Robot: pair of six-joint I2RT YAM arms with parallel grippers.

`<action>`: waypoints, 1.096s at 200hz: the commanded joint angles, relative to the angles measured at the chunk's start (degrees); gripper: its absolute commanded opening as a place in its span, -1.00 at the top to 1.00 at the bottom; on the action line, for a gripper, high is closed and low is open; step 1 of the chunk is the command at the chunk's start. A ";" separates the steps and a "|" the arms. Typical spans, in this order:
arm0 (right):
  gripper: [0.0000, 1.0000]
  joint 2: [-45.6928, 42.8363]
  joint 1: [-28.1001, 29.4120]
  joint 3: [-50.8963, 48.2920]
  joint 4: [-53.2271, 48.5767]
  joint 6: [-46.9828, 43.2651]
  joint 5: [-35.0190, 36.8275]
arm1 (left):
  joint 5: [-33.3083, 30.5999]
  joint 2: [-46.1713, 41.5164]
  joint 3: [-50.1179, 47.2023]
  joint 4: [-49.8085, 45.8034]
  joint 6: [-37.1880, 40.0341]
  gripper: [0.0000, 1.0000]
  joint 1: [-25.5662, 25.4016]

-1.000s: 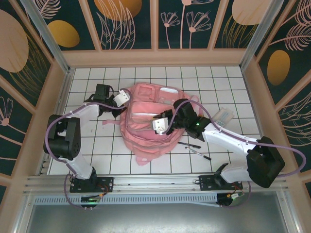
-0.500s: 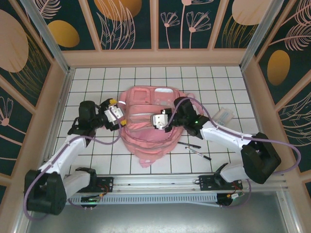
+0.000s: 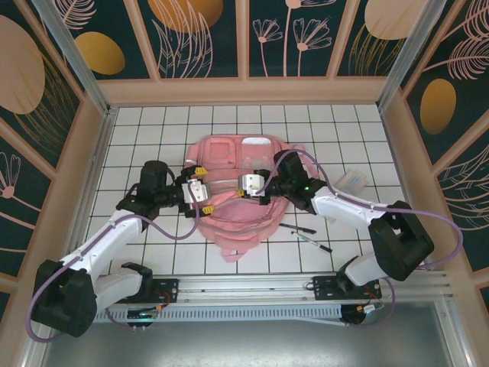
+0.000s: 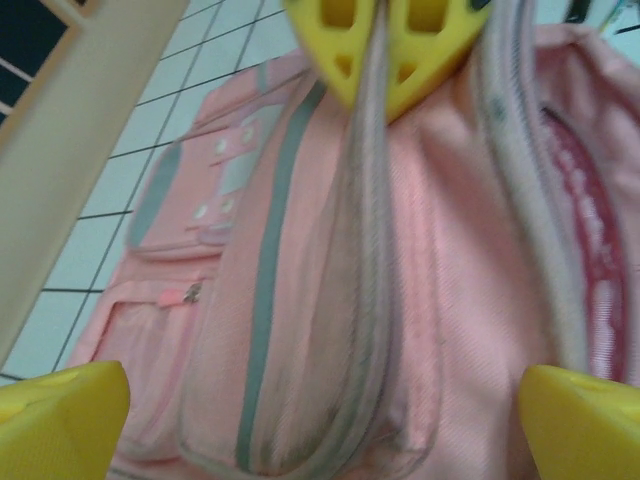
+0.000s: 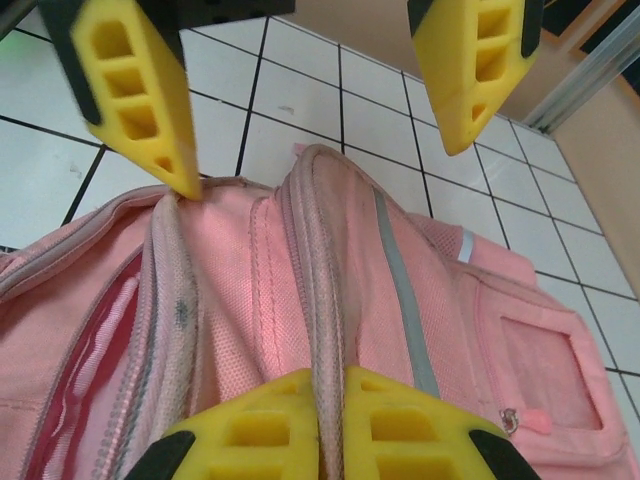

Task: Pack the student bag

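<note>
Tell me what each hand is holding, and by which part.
The right hand pinches the student bag by a raised zippered seam next to its open compartment. The left hand is open and holds nothing.

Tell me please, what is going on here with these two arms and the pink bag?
Two robot arms are working on the student bag, which lies flat on the tiled table. The right gripper is shut on a zippered rim of the bag, pinching it. The left gripper is wide open at the bag's left side and grips nothing. Two pens lie on the table to the bag's right, not yet packed.
</note>
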 commanded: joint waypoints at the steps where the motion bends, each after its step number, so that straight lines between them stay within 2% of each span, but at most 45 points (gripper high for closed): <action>1: 1.00 1.02 -1.38 3.23 6.41 2.03 -0.55 | 5.98 -1.69 1.18 -5.51 2.24 -0.98 -1.08; 24: 1.00 1.69 -2.11 3.82 7.02 3.54 -0.84 | 8.16 -1.97 1.77 -7.89 -0.13 -0.98 -1.43; 32: 1.00 1.83 -2.20 4.17 6.97 3.66 -1.33 | 7.40 -0.63 2.38 -8.11 -2.14 -0.98 -1.60; 52: 1.00 2.14 -1.99 4.85 7.21 4.91 -3.15 | 4.20 2.93 3.35 -9.31 -0.08 -0.98 -2.95; 72: 1.00 2.33 -1.33 5.76 5.09 3.51 -4.75 | -1.20 4.46 2.78 -1.37 -4.82 -0.98 -3.83; 85: 1.00 2.28 -0.29 6.52 2.23 1.02 -5.20 | -2.52 4.87 2.50 3.74 -7.96 -0.98 -3.85; 108: 1.00 2.36 1.58 5.93 1.28 -0.99 -3.50 | -8.83 5.89 3.89 8.46 -13.79 -0.98 -4.70; 142: 0.99 2.12 1.97 4.74 4.08 1.55 -4.38 | -9.39 8.19 5.62 3.01 -6.25 -0.97 -5.69; 151: 0.74 1.73 1.80 4.25 5.82 3.17 -4.31 | -8.69 9.41 6.10 0.02 -2.49 -0.81 -5.74; 160: 0.32 1.11 1.76 3.55 7.94 4.93 -3.17 | -8.22 10.51 6.52 -2.62 0.81 -0.58 -5.73; 164: 0.05 0.78 1.61 3.01 8.96 5.94 -2.49 | -8.29 10.91 6.65 -2.96 1.01 -0.52 -5.69; 166: -0.19 0.56 1.48 2.75 9.54 6.45 -2.08 | -8.40 11.10 6.66 -3.13 0.99 -0.50 -5.73; 167: -0.38 0.45 1.44 2.56 9.83 6.73 -1.88 | -8.48 11.20 6.70 -3.22 0.98 -0.48 -5.73; 168: -0.67 0.35 1.42 2.42 10.15 7.00 -1.65 | -8.52 11.25 6.72 -3.31 1.03 -0.46 -5.74; 169: -0.82 0.22 1.33 2.22 10.48 7.26 -1.44 | -8.58 11.37 6.73 -3.39 1.05 -0.44 -5.74; 171: -0.94 -0.08 1.19 1.91 11.09 7.90 -1.03 | -8.72 11.59 6.81 -3.50 1.06 -0.38 -5.74; 187: -0.98 -3.05 -0.01 -2.62 20.04 14.89 3.76 | -11.13 12.41 6.80 -1.86 -2.00 -0.17 -5.74; 197: -0.99 -5.97 -0.35 -7.04 27.47 20.94 9.75 | -12.63 12.78 6.52 -0.14 -3.91 -0.06 -5.74; 210: -0.99 -10.67 -0.34 -11.96 36.48 31.52 20.74 | -14.48 13.44 6.31 1.45 -6.12 0.08 -5.74; 219: -0.99 -14.60 -0.35 -12.72 36.16 42.46 30.49 | -15.80 14.13 6.62 2.47 -8.23 0.33 -5.73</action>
